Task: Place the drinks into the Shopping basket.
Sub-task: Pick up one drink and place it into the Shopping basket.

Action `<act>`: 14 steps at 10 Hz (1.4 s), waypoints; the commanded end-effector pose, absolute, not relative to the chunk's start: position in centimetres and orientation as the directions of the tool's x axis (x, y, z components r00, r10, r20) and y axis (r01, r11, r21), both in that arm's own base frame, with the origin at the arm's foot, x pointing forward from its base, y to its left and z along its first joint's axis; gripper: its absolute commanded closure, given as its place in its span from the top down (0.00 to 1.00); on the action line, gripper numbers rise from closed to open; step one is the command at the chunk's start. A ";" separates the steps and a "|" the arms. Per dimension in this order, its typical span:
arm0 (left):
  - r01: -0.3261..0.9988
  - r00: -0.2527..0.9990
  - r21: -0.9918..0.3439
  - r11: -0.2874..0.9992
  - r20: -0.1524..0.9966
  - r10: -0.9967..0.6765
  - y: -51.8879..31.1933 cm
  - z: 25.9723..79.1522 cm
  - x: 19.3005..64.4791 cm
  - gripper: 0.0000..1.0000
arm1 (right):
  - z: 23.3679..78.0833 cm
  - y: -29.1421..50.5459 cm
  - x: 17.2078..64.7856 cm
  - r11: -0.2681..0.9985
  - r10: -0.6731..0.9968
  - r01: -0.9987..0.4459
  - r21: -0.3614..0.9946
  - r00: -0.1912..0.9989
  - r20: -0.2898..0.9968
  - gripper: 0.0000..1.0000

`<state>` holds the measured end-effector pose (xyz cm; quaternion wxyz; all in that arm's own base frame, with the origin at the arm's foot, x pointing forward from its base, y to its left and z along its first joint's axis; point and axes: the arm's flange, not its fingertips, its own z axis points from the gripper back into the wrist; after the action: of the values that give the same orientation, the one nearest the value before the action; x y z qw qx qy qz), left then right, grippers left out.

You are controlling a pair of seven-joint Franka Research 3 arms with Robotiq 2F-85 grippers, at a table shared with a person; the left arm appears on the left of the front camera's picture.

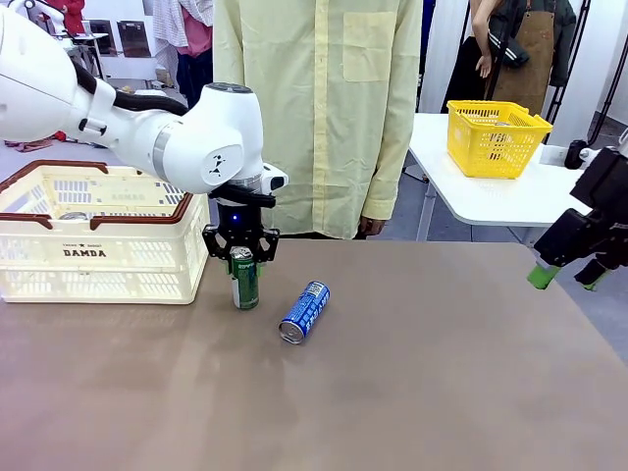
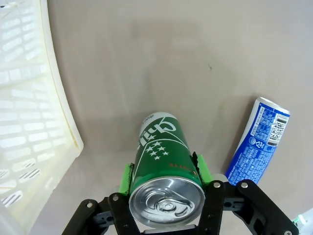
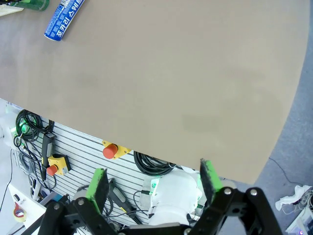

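A green can [image 1: 244, 280] [image 2: 164, 147] stands upright on the brown table, just right of the cream Shopping basket [image 1: 98, 245] [image 2: 29, 98]. My left gripper [image 1: 242, 257] [image 2: 164, 171] comes down over the can, its green pads pressed against both sides near the silver top. A blue can [image 1: 304, 312] [image 2: 258, 142] [image 3: 63, 19] lies on its side a little to the right of the green one. My right gripper [image 1: 567, 277] [image 3: 154, 183] hangs open past the table's right edge, holding nothing.
A person in a pale yellow shirt [image 1: 314, 118] stands at the far side. A yellow mesh basket [image 1: 496, 137] sits on a white table [image 1: 510, 201] at the back right. Under the near table edge are cables and a red stop button [image 3: 110, 151].
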<state>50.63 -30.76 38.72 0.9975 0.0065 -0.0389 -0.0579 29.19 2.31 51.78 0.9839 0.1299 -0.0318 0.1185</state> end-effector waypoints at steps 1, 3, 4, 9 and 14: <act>0.114 0.990 0.050 0.992 0.076 -0.118 -30.7 38.7 51.1 0.00 | 51.9 2.2 29.2 0.938 0.226 -0.242 0.248 0.970 0.091 1.00; 0.108 0.991 0.051 0.993 0.071 -0.111 -30.9 40.5 51.0 0.00 | 51.9 2.2 29.2 0.938 0.226 -0.242 0.248 0.970 0.091 1.00; 0.108 0.993 0.030 0.994 0.046 -0.109 -31.2 43.6 50.5 0.00 | 51.9 2.2 29.2 0.938 0.226 -0.242 0.248 0.970 0.091 1.00; 0.148 0.986 -0.025 0.989 0.079 -0.146 -31.3 57.4 44.3 0.00 | 51.9 2.2 29.2 0.938 0.226 -0.242 0.248 0.970 0.091 1.00; 0.151 0.985 -0.024 0.988 0.083 -0.148 -32.1 58.7 43.5 0.00 | 51.9 2.2 29.2 0.938 0.226 -0.242 0.248 0.970 0.091 1.00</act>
<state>43.71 -32.07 57.67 0.9967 -0.0172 -0.0412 -0.0685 29.19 2.31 51.78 0.9839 0.1299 -0.0317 0.1184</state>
